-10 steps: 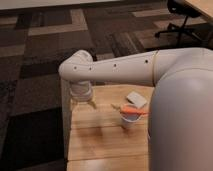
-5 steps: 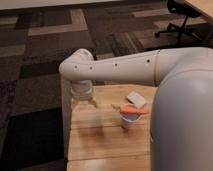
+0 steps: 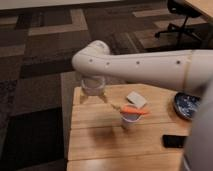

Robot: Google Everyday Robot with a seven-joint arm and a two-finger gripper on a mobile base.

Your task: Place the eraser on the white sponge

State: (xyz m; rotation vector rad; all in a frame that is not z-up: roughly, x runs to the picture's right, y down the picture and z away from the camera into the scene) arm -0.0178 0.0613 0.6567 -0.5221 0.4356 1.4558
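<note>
The eraser (image 3: pixel 175 141), a small flat black block, lies near the wooden table's right front, partly cut off by my arm. The white sponge (image 3: pixel 136 99) is a flat pale pad lying toward the back middle of the table. My gripper (image 3: pixel 93 98) hangs from the white arm over the table's back left corner, well left of the sponge and far from the eraser. Its fingers (image 3: pixel 82 98) stand apart with nothing between them, so it is open.
A small white cup (image 3: pixel 130 119) with an orange piece (image 3: pixel 135 110) across it stands just in front of the sponge. A dark blue bowl (image 3: pixel 187 106) sits at the right edge. The table (image 3: pixel 100 137) stands on patterned carpet, with an office chair (image 3: pixel 180 20) far behind.
The arm has shifted right and a little up, and its bulk at the right has drawn back, uncovering the bowl and the eraser. The gripper stays open.
</note>
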